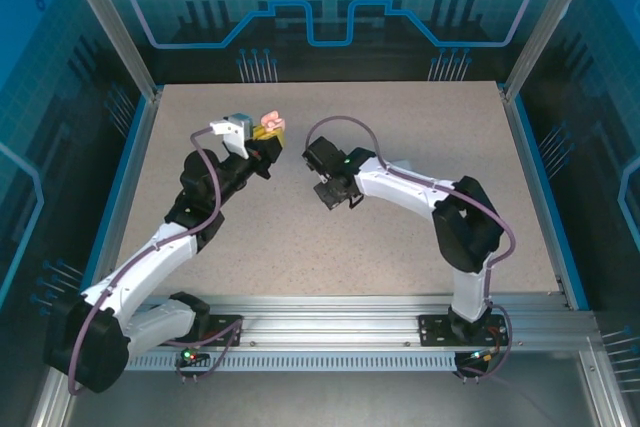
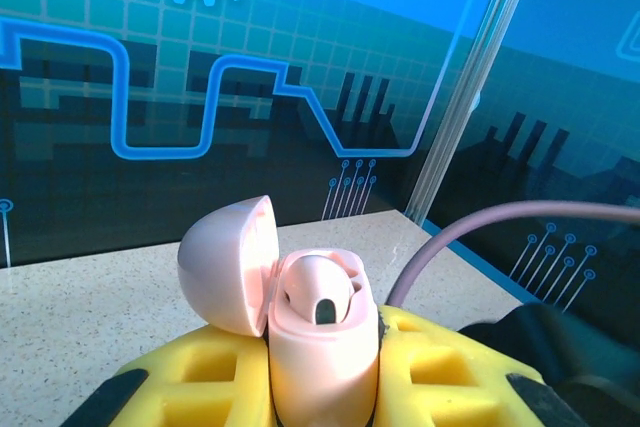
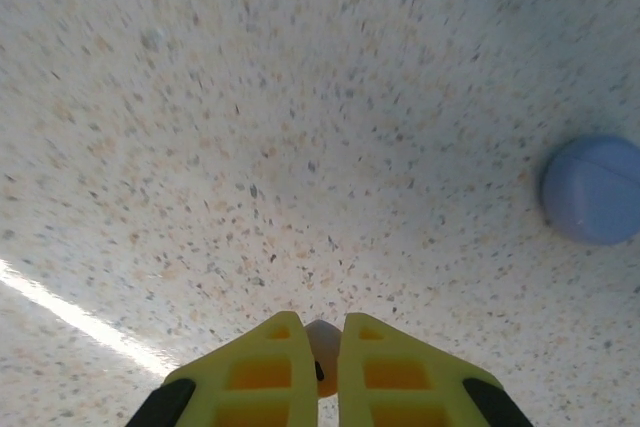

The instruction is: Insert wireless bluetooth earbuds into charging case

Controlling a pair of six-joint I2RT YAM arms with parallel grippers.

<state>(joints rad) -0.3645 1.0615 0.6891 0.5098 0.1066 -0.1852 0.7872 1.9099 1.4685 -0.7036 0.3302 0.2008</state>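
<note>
My left gripper point(image 1: 266, 133) is raised above the table's back left and is shut on the pale pink charging case point(image 1: 268, 120). In the left wrist view the case point(image 2: 325, 357) stands upright between the yellow fingers point(image 2: 190, 377), its lid point(image 2: 225, 262) swung open to the left. One pale pink earbud point(image 2: 320, 292) sits in it. My right gripper point(image 1: 331, 193) hangs over the middle of the table, pointing down. Its yellow fingers point(image 3: 270, 367) are shut on another pale pink earbud point(image 3: 322, 352), a little above the speckled surface.
A round purple-blue case point(image 3: 595, 189), closed, lies on the table point(image 3: 300, 127) to the right of my right gripper. Blue panels and metal posts point(image 1: 110, 27) wall the table in on three sides.
</note>
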